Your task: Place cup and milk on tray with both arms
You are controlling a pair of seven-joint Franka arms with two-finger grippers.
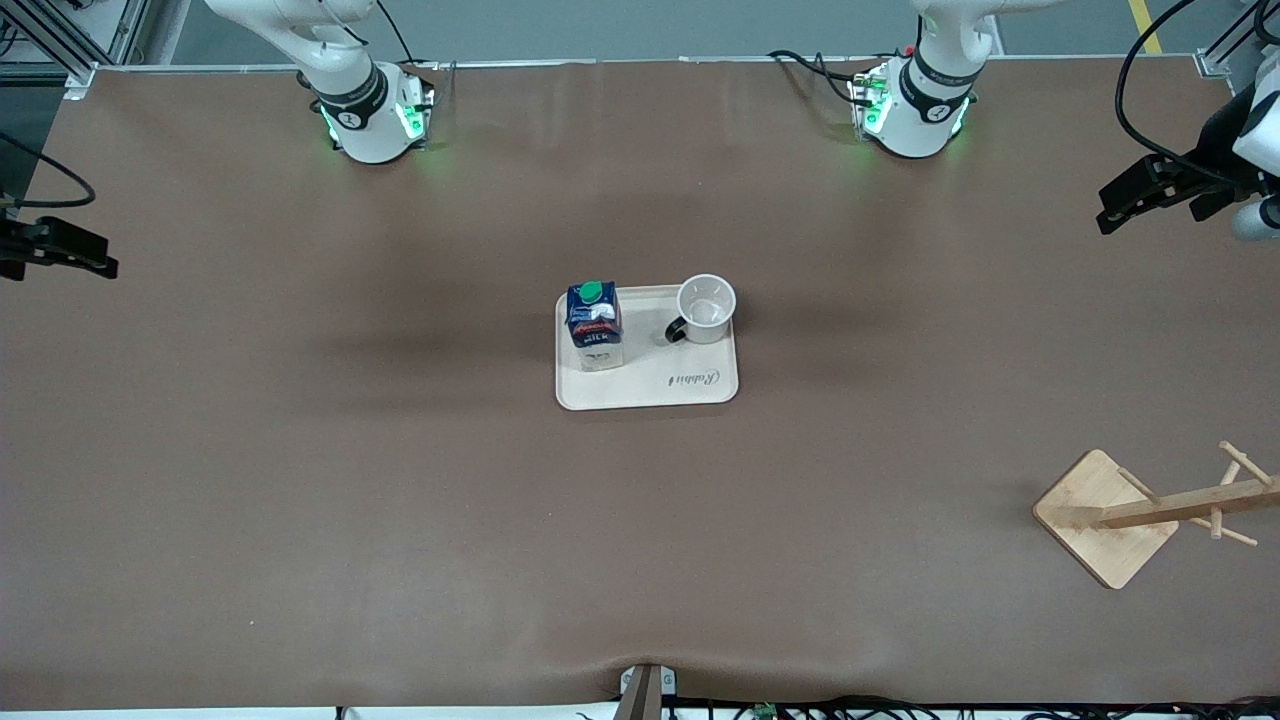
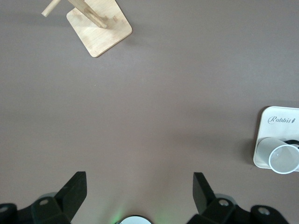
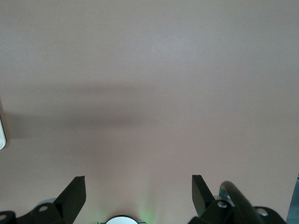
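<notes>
The cream tray lies in the middle of the table. On it stands the dark-blue milk with its green cap, at the tray's end toward the right arm. The white cup stands upright at the tray's end toward the left arm, its black handle turned to the milk. My left gripper hangs open and empty over the left arm's end of the table, away from the tray. My right gripper hangs open and empty over the right arm's end. In the left wrist view, the left gripper is over bare mat, with the cup and tray off at the edge.
A wooden mug rack with a square base lies near the left arm's end, nearer to the front camera than the tray; the left wrist view shows its base. The right gripper looks down on plain brown mat.
</notes>
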